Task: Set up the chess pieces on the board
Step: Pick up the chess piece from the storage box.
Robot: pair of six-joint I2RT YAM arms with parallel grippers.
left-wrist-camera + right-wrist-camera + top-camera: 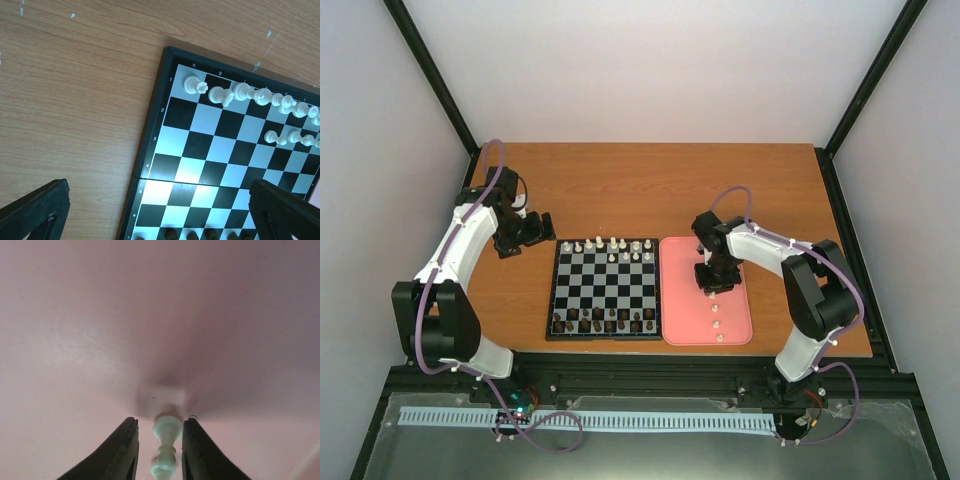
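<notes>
The board [605, 290] lies at the table's near edge, left of the middle, with white chess pieces [610, 246] along its far rows and dark pieces [600, 320] along its near rows. My right gripper [713, 283] is down over the pink tray [680, 300]. In the right wrist view its fingers [122, 450] are open and stand close on either side of an upright white piece [167, 432], with a small gap on the left. My left gripper [525, 232] is open and empty, left of the board's far corner. The left wrist view shows the board [200, 150] and white pieces [240, 92].
A few more white pieces [717, 325] stand in a line on the near part of the tray. The board and the tray lie side by side, edges almost touching. Black frame posts rise at the table's far corners.
</notes>
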